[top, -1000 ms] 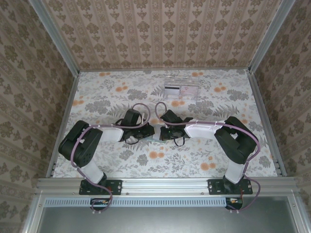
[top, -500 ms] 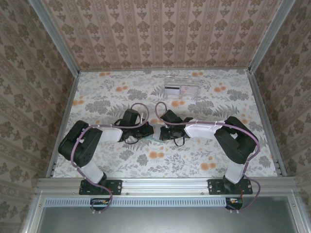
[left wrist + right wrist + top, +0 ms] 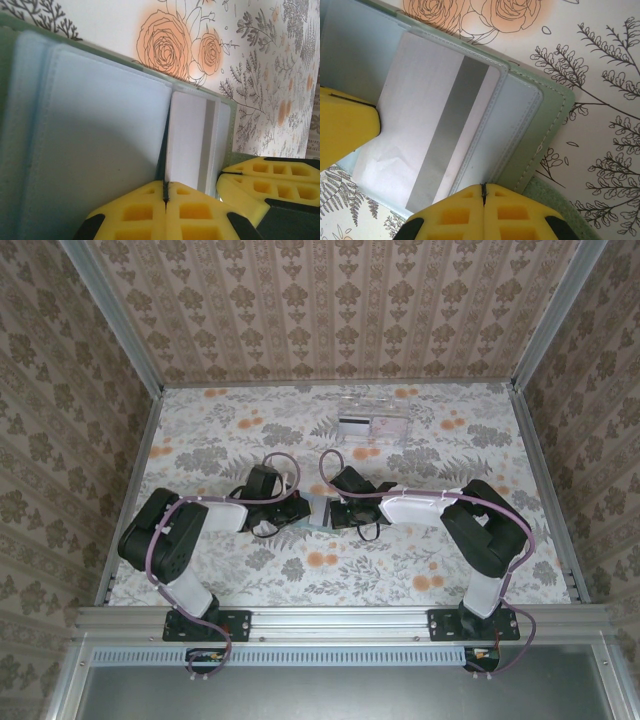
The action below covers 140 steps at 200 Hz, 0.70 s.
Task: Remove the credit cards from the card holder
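The grey-green card holder [image 3: 547, 125] lies open on the floral table between both arms [image 3: 317, 512]. A pale credit card [image 3: 427, 125] with a grey stripe sticks partly out of a clear slot pocket. My left gripper [image 3: 165, 189] is shut on that card's edge [image 3: 187, 140], its yellow fingers pressed together. My right gripper [image 3: 483, 189] is shut on the holder's near edge, beside the pocket seam. Seen from above, the left gripper [image 3: 302, 510] and the right gripper [image 3: 330, 512] face each other at the table's centre. The holder's other pockets look pale and blank.
A clear plastic tray [image 3: 372, 403] stands at the back centre with two cards lying in it. Patterned walls close the table on three sides. Both arms' cables loop above the wrists near the centre.
My left gripper has finished closing and drawn back a little to the left, so more of the pale holder shows between the two grippers. The right arm has stayed put.
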Tool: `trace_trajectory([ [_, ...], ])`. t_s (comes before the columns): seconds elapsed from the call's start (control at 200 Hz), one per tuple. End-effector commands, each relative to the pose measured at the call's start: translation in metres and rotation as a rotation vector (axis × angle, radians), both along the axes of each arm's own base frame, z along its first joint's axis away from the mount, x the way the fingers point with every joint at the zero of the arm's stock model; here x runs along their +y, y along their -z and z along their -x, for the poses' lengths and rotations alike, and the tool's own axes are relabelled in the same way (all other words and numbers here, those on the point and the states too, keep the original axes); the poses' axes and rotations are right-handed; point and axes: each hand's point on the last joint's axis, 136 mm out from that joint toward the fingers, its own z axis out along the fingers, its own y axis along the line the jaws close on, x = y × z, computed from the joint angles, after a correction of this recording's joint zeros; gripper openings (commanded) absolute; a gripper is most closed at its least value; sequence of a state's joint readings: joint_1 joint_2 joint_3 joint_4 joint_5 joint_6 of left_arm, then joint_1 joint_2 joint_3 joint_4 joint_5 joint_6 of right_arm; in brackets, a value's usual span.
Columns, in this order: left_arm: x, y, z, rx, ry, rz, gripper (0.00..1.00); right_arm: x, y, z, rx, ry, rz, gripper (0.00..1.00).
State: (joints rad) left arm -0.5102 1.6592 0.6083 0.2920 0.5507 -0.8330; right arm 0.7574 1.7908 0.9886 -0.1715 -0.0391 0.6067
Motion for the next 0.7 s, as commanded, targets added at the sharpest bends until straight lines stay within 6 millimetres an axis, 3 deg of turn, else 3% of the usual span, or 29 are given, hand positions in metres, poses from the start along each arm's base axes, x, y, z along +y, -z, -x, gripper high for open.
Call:
trace_trajectory([
  [0.0,0.007,0.000,0.003,-0.011,0.006,-0.017,0.00,-0.012,0.019,0.011,0.058,0.013,0.047,0.01],
  [0.21,-0.001,0.001,0.004,-0.012,0.023,-0.003,0.00,-0.005,0.012,0.009,0.049,0.001,0.019,0.01],
  [0.54,-0.006,0.005,0.007,-0.003,0.033,-0.005,0.00,0.016,-0.020,-0.002,-0.021,-0.046,-0.016,0.02],
  [0.695,-0.007,0.005,0.008,-0.003,0.035,-0.007,0.00,0.017,-0.017,-0.005,-0.019,-0.053,-0.001,0.02],
])
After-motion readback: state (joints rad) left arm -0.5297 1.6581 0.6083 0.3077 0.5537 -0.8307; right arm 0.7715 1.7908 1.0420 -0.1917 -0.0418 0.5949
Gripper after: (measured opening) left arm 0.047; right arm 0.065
